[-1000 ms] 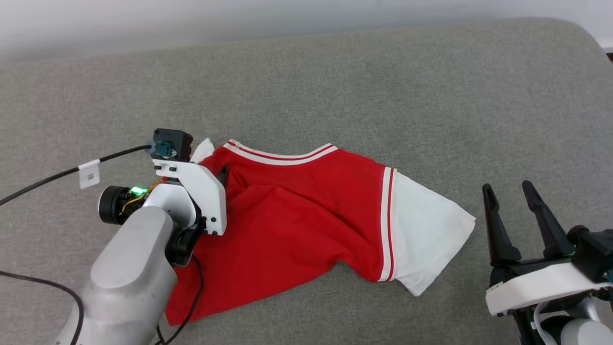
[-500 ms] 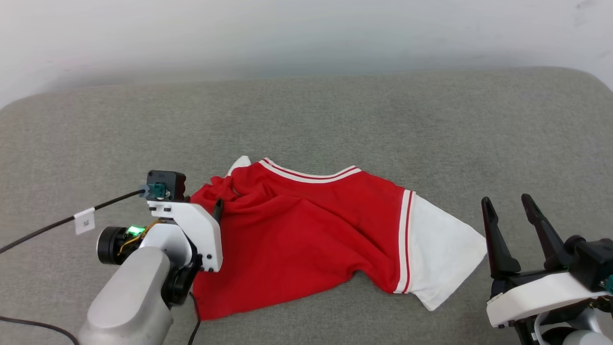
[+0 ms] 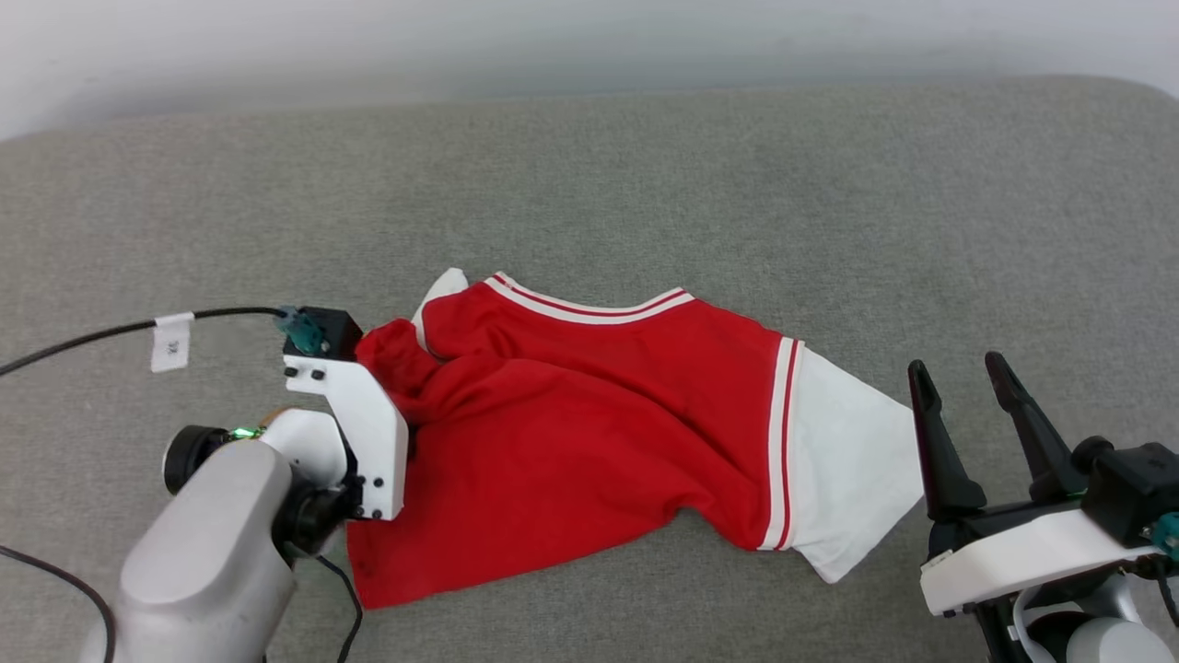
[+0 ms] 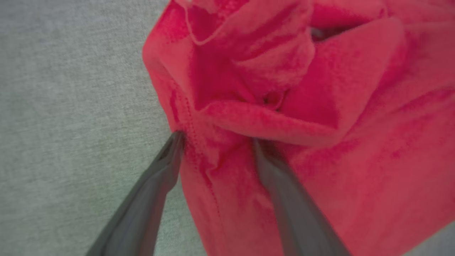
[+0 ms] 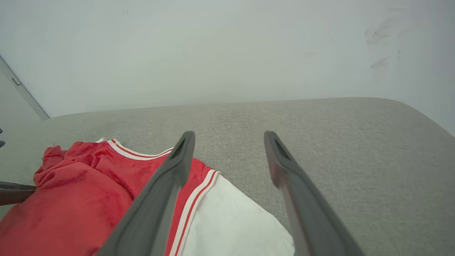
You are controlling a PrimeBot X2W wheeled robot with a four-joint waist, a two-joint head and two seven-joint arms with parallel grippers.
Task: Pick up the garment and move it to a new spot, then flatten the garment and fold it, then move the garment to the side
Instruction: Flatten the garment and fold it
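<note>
The left gripper (image 4: 217, 138) spread wide astride the shirt's (image 3: 589, 405) bunched end

The shirt lies crumpled on the grey cushion (image 3: 645, 184), long axis running across from that red bunch to the white sleeve (image 3: 847, 460); the right gripper (image 3: 958, 368), also released and empty, waits just beside the sleeve; the left wrist view shows a stitched edge between the fingers, which the head view hides behind the wrist.

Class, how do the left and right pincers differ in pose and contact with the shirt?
The left pincer straddles a bunched red edge of the garment; the right pincer hangs clear of its white sleeve. Left points down at cloth; right points across the cushion. Both stand open.
</note>
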